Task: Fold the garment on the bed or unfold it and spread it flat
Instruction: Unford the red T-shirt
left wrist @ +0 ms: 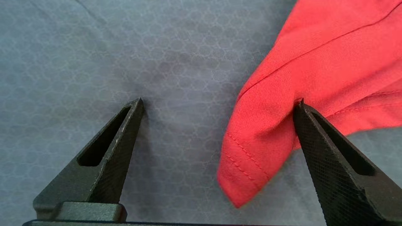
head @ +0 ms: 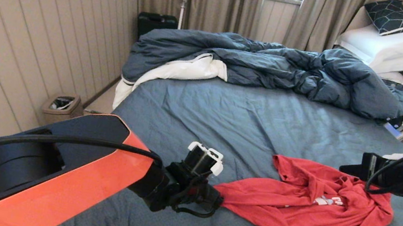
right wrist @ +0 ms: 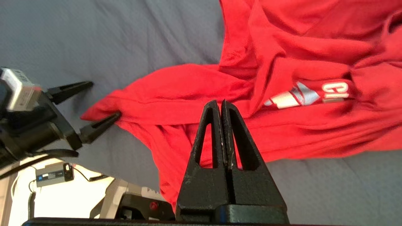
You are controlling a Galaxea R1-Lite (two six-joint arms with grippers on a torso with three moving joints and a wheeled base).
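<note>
I see the red T-shirt [head: 305, 206] lying crumpled on the blue-grey sheet of the bed [head: 249, 125], near its front edge and toward my right, with part of the white chest print [right wrist: 309, 94] showing among the folds. My left claw [left wrist: 220, 103] sits low at the shirt's left corner with its fingers spread wide, one fingertip [left wrist: 301, 108] touching the hemmed edge and the other on bare sheet. My right claw [right wrist: 221, 103] hovers over the shirt's right side, fingers pressed together with nothing between them. The rumpled dark duvet [head: 276, 66] lies farther back.
</note>
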